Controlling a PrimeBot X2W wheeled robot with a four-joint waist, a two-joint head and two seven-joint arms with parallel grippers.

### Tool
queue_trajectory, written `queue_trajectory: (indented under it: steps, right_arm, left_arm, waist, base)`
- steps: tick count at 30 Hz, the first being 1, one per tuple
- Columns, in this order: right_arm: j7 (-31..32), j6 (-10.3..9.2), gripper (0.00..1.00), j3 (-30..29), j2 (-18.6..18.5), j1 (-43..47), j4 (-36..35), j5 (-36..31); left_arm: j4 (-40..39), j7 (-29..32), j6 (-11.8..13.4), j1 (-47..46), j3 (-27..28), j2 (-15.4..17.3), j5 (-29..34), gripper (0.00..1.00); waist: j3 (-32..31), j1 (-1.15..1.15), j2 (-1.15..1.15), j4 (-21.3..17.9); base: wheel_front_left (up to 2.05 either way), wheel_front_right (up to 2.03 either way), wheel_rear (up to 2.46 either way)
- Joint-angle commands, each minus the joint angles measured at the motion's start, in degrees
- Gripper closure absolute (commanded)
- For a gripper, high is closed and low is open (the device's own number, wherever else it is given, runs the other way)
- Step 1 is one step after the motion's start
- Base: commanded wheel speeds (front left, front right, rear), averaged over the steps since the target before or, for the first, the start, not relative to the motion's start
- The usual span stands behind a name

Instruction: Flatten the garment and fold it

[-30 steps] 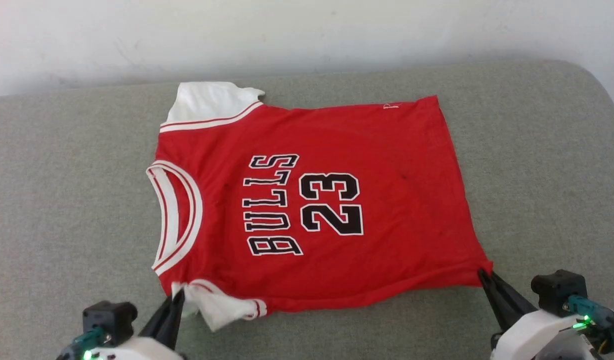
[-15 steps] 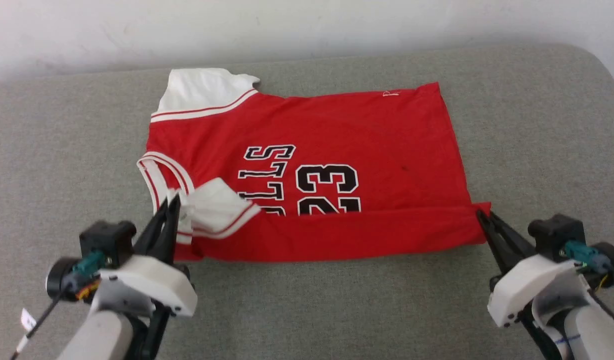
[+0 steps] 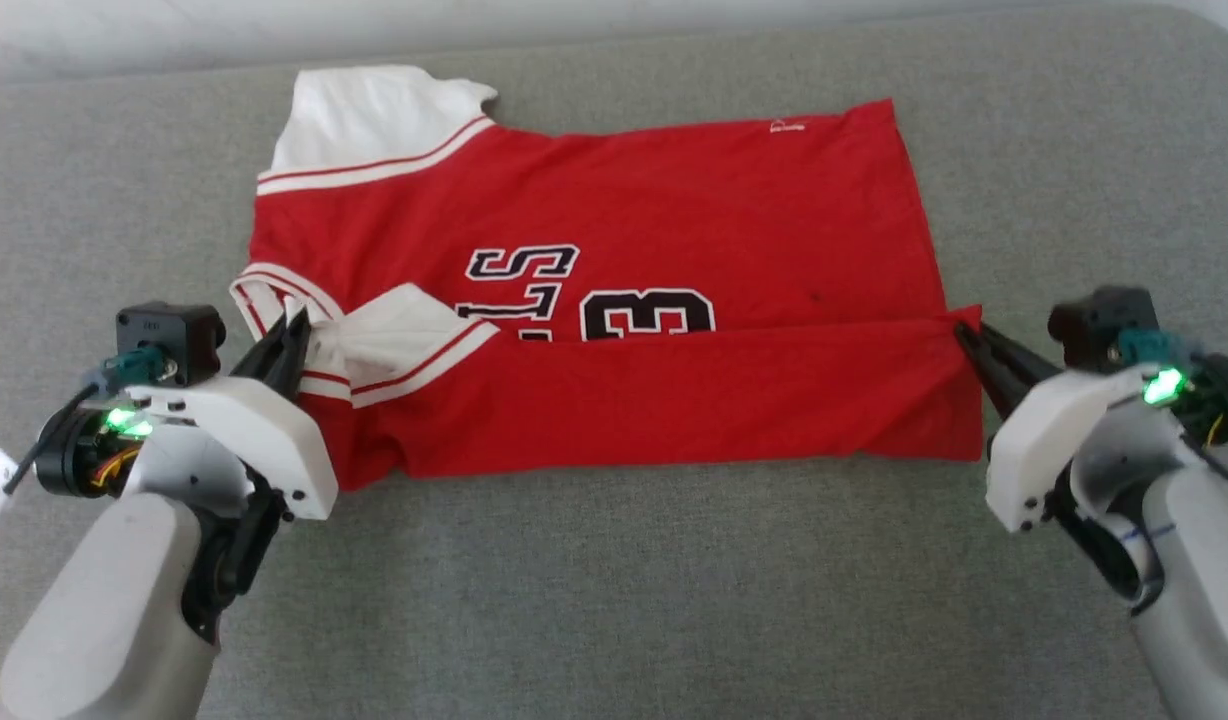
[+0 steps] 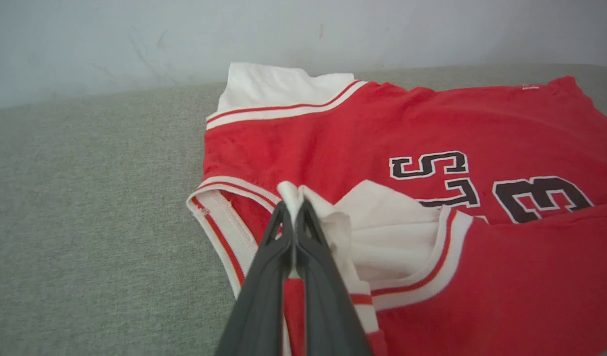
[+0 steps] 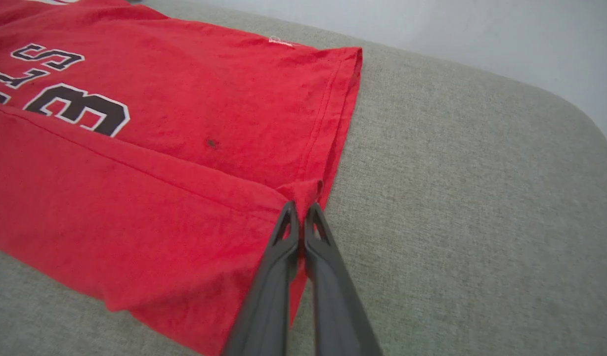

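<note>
The garment [image 3: 674, 200], a red jersey with white sleeves and black lettering, lies on the grey cushion with its near edge folded up over its middle, covering the lower half of the lettering. My left gripper [image 3: 296, 322] is shut on the near white sleeve [image 4: 382, 232], pinching the white cloth at its tips [image 4: 292, 202]. My right gripper [image 3: 962, 330] is shut on the red hem corner [image 5: 303, 190] at the garment's right side. The far white sleeve [image 3: 374, 110] lies flat at the back left.
The grey cushion [image 3: 614, 600] stretches bare in front of the garment and to both sides. A pale wall [image 4: 135, 39] rises behind its far edge. The cushion's rounded right corner [image 5: 555, 113] lies beyond the hem.
Both grippers have carried the garment's near edge away from me, over its middle; the fold now hides more of the lettering and number. The head camera has tilted downward.
</note>
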Motion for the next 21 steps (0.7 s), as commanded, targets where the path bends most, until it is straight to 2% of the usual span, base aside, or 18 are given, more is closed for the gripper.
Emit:
queue_trajectory:
  steps: [1,7,12,13,14,15,18,21]
  right_arm:
    - [1.03,-0.11,1.00,0.54,-0.38,-1.81,0.94,1.27]
    - [8.69,-0.11,1.00,4.12,-1.84,-7.75,5.14,7.54]
    - [17.51,-0.11,1.00,6.07,-2.72,-10.98,8.51,12.55]
    - [18.96,-0.11,1.00,5.81,-2.68,-11.30,9.13,13.33]
    - [19.85,-0.11,0.53,5.59,-2.68,-11.60,9.37,13.70]
    - [20.35,-0.11,0.00,5.22,-2.62,-11.73,9.49,13.99]
    - [19.30,-0.11,0.00,3.28,-2.00,-11.18,9.07,13.95]
    - [15.41,-0.11,0.00,0.85,-0.80,-8.88,7.56,13.24]
  left_arm:
    - [0.82,1.28,-0.44,-1.14,0.08,0.34,-0.66,1.00]
    - [3.83,8.66,-0.90,-2.32,0.25,0.79,-4.45,1.00]
    - [5.35,13.75,0.17,-1.62,0.94,0.33,-7.88,1.00]
    - [5.54,14.42,0.56,-1.44,1.05,0.15,-8.33,0.68]
    - [5.41,14.44,0.80,-1.36,1.17,0.00,-8.51,0.11]
    - [5.11,13.70,1.09,-1.31,1.59,-0.34,-8.72,0.00]
    - [3.94,10.04,1.74,-0.63,2.69,-1.06,-8.48,0.00]
    - [2.52,4.52,3.09,1.07,3.87,-1.41,-6.87,0.00]
  waist:
    - [1.71,-0.01,0.00,-0.23]
    - [3.76,-0.01,0.00,-0.20]
    - [3.91,-0.01,0.00,0.15]
    - [3.67,-0.01,0.00,0.31]
    - [3.45,-0.01,0.00,0.46]
    - [3.09,-0.01,0.00,0.65]
    - [1.66,-0.01,0.00,1.06]
    - [-0.32,-0.01,0.00,1.44]
  base:
    - [0.00,0.00,0.00]
    - [0.00,0.00,0.00]
    - [0.00,0.00,0.00]
    - [0.00,0.00,0.00]
    - [0.00,0.00,0.00]
    - [0.00,0.00,0.00]
    - [0.00,0.00,0.00]
    - [0.00,0.00,0.00]
